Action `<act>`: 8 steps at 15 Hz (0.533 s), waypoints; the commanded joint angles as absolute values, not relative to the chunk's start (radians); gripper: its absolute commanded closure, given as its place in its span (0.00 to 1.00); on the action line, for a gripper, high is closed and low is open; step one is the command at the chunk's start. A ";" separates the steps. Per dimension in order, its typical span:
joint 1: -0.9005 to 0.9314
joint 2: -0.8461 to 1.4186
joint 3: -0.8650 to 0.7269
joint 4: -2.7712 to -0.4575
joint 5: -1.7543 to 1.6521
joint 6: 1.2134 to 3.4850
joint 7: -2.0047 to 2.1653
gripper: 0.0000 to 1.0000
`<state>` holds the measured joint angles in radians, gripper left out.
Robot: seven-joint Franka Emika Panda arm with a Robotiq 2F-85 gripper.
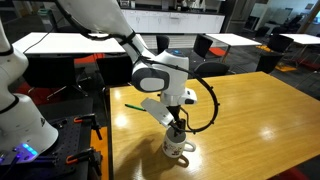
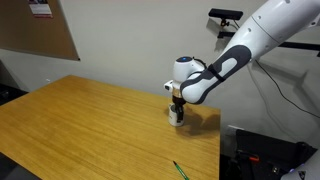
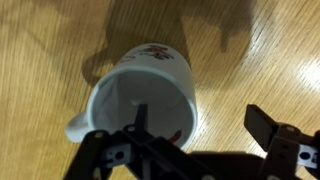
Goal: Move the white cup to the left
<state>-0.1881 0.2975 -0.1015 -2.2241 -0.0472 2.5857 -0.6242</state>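
One arm (image 1: 100, 18), wrist pointing straight down over the white cup (image 1: 178, 148); pincer (image 3: 198, 115) jaws spread, straddling its wall.

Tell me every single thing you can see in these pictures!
white cup: one, white with red markings, on the table under the end effector.
table: one, light brown wood, carrying the cup.
pen-like stick: one, green, lying on the table apart from the cup.
chairs: several, black, behind the table.
cork board: one, brown, on the wall.
robot arm: one, white, reaching over the table.
end effector: one, black, open, one finger inside the cup and one outside.
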 commanded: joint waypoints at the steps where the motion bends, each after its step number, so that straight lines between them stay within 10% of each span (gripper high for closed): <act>1: -0.204 0.284 -0.091 -2.229 -0.063 2.581 -0.615 0.07; 8: -0.210 0.287 -0.088 -2.226 -0.058 2.578 -0.623 0.66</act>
<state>-0.1922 0.2976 -0.1013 -2.2240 -0.0472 2.5856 -0.6242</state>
